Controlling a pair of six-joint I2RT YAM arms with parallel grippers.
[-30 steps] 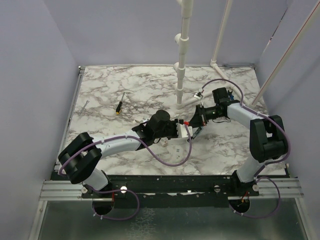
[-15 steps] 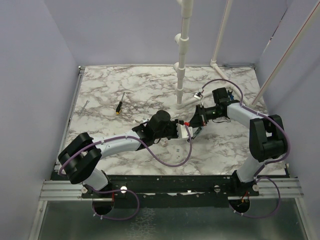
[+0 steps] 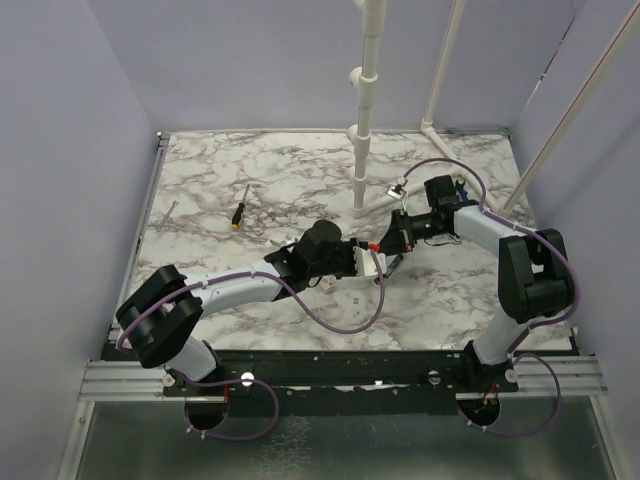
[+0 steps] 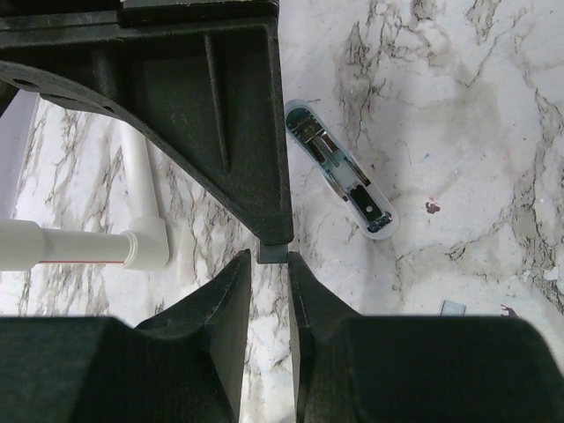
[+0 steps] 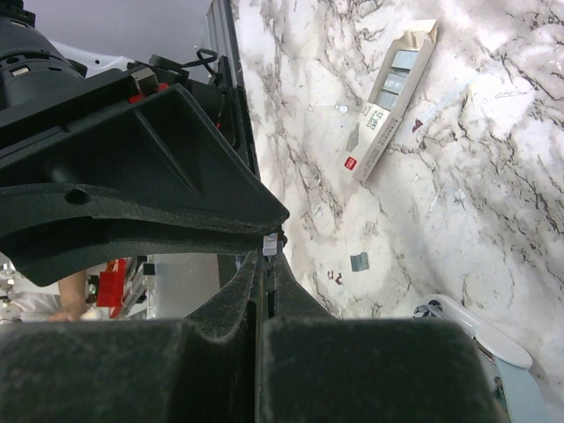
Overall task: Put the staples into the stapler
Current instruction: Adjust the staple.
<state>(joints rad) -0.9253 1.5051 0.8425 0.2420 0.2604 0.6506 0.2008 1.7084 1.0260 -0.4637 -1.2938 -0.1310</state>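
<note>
While the staples point(image 4: 273, 253) are pinched in the fully closed right gripper point(image 5: 267, 256), they are flanked by the narrowly parted left gripper point(image 4: 270, 264). The stapler point(image 4: 339, 172) is seen lying open at two o'clock.

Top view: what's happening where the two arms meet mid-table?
Looks like a staple handover. The right pincer is shut on a short silvery-grey staple strip; the left pincer stands narrowly apart around it, grip not clearly made. The small white-and-teal stapler lies open on the marble table beside them, untouched. A white cardboard staple box lies nearby.
</note>
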